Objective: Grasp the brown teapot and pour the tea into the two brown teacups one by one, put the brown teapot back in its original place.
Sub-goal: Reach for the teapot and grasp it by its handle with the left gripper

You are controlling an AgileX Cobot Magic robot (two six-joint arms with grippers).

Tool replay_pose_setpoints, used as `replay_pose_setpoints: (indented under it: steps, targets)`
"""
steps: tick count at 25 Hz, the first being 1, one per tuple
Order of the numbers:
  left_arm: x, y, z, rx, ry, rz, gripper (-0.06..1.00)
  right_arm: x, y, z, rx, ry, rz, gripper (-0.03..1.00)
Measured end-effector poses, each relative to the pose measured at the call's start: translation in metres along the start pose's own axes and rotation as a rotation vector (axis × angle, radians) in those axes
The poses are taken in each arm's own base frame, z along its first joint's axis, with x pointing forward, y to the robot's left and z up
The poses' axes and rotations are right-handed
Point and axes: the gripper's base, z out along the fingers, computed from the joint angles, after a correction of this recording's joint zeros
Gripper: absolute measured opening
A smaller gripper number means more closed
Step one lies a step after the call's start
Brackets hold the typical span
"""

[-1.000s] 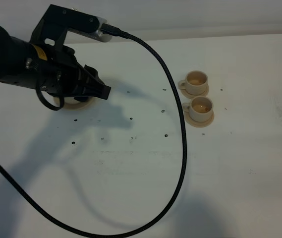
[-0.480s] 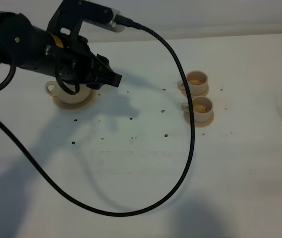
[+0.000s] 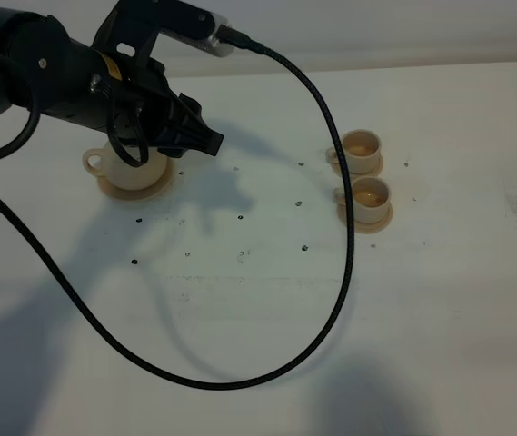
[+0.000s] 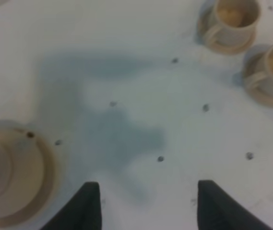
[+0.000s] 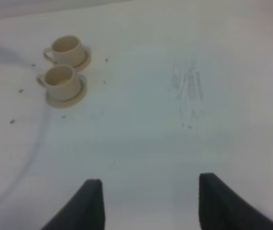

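Left fingers (image 4: 86,207) apart near brown teapot (image 4: 9,175)

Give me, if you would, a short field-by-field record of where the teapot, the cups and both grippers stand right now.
teapot: brown teapot upright on the wide saucer, not gripped
cups: far teacup and near teacup, close together, tan liquid in both
left: left gripper open, empty, raised beside the teapot
right: right gripper open, empty, away from the cups
cable: black cable loops past the cups' handle side
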Motion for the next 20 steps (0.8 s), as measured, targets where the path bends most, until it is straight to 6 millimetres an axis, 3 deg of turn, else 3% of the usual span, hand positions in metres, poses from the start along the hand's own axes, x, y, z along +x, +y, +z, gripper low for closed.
replay_pose_setpoints:
  steps: [4, 9, 15, 20]
  targets:
    - [-0.006, 0.007, 0.0, -0.052, 0.109, 0.029, 0.45, 0.0, 0.0, 0.0, -0.002, 0.0, 0.001, 0.47]
    - [-0.032, 0.015, 0.003, -0.102, 0.311, 0.132, 0.45, 0.0, 0.0, 0.0, -0.002, 0.0, 0.001, 0.47]
    - [-0.057, 0.028, 0.023, -0.161, 0.41, 0.366, 0.45, 0.0, 0.0, 0.0, -0.002, 0.0, 0.002, 0.47]
    - [-0.055, 0.034, 0.044, -0.153, 0.471, 0.559, 0.45, 0.0, 0.0, 0.0, -0.002, 0.0, 0.002, 0.47]
